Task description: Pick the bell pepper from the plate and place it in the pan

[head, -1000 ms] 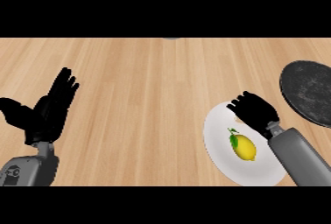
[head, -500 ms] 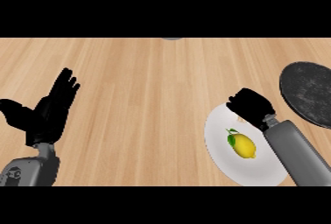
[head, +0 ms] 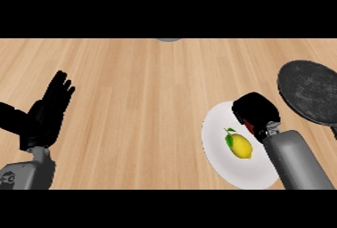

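On the round white plate (head: 220, 147), the right hand (head: 255, 109) curls round a red bell pepper (head: 252, 126). Lift it clear, then carry it right to the round black pan (head: 313, 91).

Wood-grain counter (head: 145, 89), matt speckled pan (head: 309, 91)

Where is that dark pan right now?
In the head view the pan lies at the right edge, up and right of the white plate and beside the right hand.

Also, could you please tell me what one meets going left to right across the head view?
From the left: left hand → white plate carrying a yellow fruit → dark pan. The right hand overlaps the plate, so I left it out.
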`<control>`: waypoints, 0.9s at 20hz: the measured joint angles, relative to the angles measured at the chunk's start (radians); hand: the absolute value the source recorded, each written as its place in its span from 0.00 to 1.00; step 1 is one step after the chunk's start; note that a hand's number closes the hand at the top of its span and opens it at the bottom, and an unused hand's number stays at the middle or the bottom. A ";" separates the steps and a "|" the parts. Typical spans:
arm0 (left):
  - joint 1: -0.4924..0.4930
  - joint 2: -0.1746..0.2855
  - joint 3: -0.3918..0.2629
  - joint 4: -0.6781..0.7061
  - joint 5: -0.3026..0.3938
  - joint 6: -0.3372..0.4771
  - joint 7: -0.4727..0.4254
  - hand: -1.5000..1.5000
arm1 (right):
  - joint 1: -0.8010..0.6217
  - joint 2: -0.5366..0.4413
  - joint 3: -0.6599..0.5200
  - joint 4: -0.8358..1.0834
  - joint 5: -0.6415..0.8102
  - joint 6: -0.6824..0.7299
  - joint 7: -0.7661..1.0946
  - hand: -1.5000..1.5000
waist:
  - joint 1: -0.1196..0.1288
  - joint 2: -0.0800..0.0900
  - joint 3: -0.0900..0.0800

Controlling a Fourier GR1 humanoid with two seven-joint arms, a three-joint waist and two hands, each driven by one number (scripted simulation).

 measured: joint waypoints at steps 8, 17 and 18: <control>0.040 -0.003 0.001 -0.012 -0.002 -0.007 -0.016 0.50 | 0.051 0.153 -0.126 -0.346 -0.058 0.041 0.286 1.00 | -0.007 -0.001 0.005; 0.012 -0.013 -0.008 -0.005 -0.014 -0.010 -0.014 0.50 | -0.022 0.169 -0.159 -0.759 -0.059 0.226 0.452 1.00 | 0.014 0.008 0.007; 0.000 -0.017 -0.010 0.003 -0.018 -0.006 -0.009 0.50 | -0.033 0.170 -0.169 -0.788 -0.067 0.255 0.468 1.00 | 0.016 0.009 0.007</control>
